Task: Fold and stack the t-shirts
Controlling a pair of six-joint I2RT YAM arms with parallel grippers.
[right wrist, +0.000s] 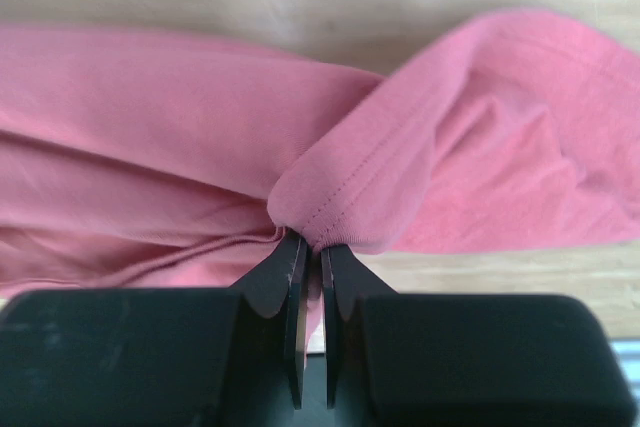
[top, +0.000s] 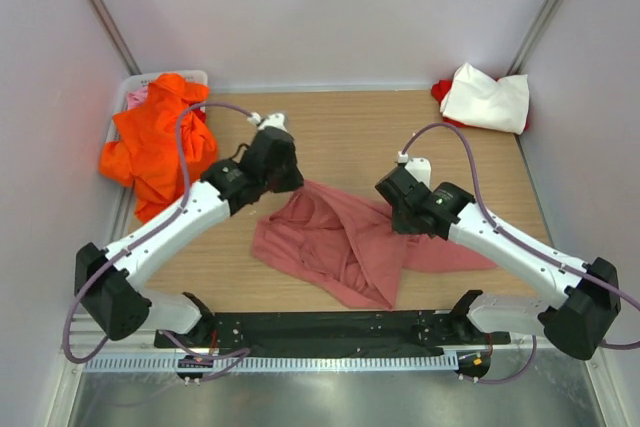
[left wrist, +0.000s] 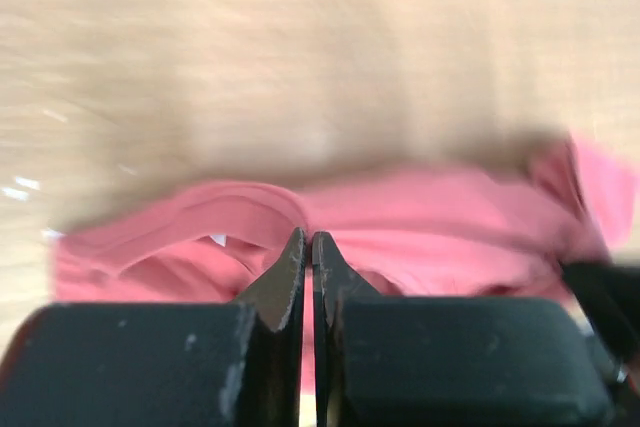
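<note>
Top external view: the salmon-pink t-shirt (top: 335,242) lies crumpled on the near middle of the worktop (top: 350,127). Its lowest fold is close to the worktop's near edge, and one flap trails right beneath the right arm. The left claw (top: 285,179) sits at the shirt's far left edge and the right claw (top: 402,209) at its far right edge, with the cloth sagging between them.

The left wrist view is blurred. It shows the left claw's fingers pressed tip to tip over a raised fold, but I cannot tell whether any cloth is caught between them. In the right wrist view the right claw is clamped on a stitched hem, which bunches just at the fingertips.

Bare wood stretches across the far middle of the worktop, leaving open room there. At the far left the orange t-shirt (top: 155,142) spills from a white basket (top: 118,112) over the worktop's left edge, with the lighter pink t-shirt (top: 137,97) inside the basket. In the far right corner the white t-shirt (top: 487,99) lies heaped, with the red t-shirt (top: 441,90) peeking out at its left. Walls stand close on the left, far and right sides.
</note>
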